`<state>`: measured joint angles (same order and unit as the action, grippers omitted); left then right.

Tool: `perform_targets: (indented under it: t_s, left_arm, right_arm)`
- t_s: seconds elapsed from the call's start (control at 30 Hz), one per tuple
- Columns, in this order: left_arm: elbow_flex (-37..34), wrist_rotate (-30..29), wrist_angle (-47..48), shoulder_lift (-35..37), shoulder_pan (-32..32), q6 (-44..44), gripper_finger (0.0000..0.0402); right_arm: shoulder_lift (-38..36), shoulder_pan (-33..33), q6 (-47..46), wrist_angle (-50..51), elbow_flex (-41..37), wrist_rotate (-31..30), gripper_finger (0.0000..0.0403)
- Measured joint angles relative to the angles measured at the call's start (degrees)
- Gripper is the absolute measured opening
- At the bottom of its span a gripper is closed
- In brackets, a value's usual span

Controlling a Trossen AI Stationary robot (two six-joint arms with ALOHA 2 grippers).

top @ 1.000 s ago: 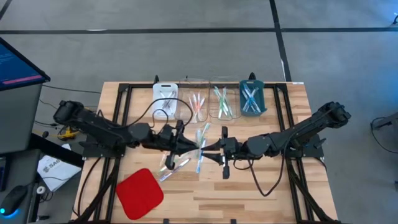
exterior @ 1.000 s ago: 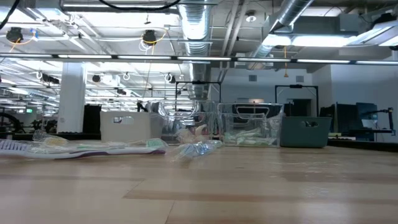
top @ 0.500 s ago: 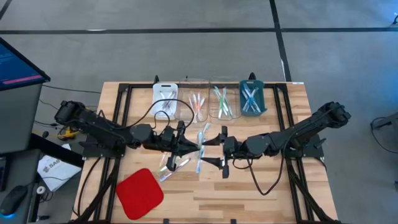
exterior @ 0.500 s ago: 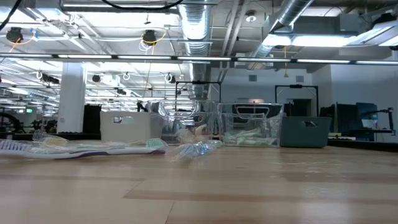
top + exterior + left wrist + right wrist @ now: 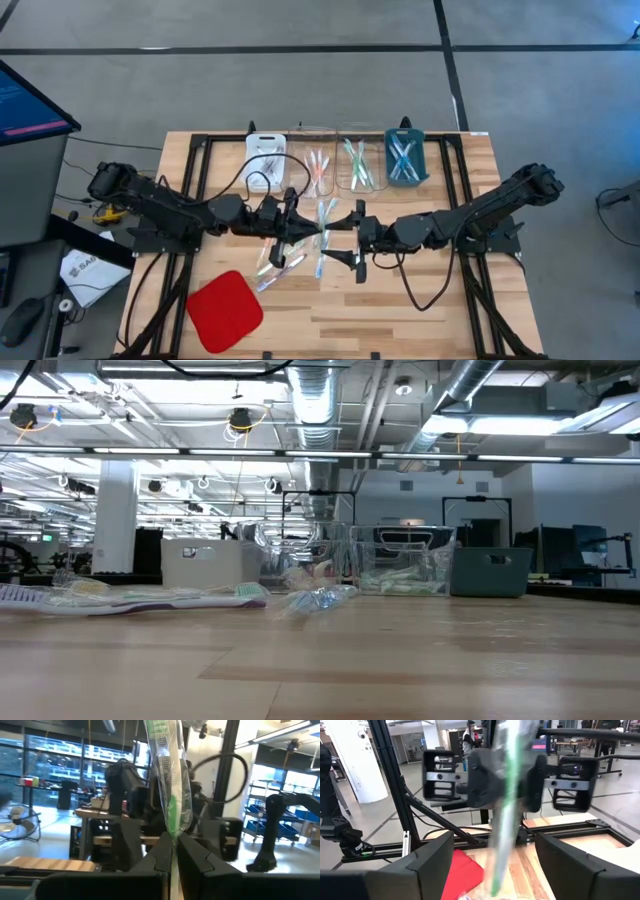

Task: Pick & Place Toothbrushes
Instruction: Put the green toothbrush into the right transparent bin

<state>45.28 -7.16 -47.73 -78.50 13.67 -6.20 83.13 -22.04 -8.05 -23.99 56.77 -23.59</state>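
One toothbrush (image 5: 172, 795), right claw (image 5: 352, 237) newly spread (left (image 5: 300, 228) clamped)

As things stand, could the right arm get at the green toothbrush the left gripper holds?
Probably yes: the right gripper is open, facing the green toothbrush in the shut left gripper, nothing between.

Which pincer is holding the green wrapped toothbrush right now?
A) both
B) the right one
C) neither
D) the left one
D: the left pincer is shut on the green toothbrush, while the right pincer stands wide open around it without touching.
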Motion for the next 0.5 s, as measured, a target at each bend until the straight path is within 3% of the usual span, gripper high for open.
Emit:
perform_targets:
  t_s: [0.5]
  left_arm:
    - [0.0,2.1,-3.41,0.0,-1.22,-0.07,0.0005]
  right_arm:
    - [0.0,0.85,-2.1,-0.02,0.0,-0.02,0.0274]
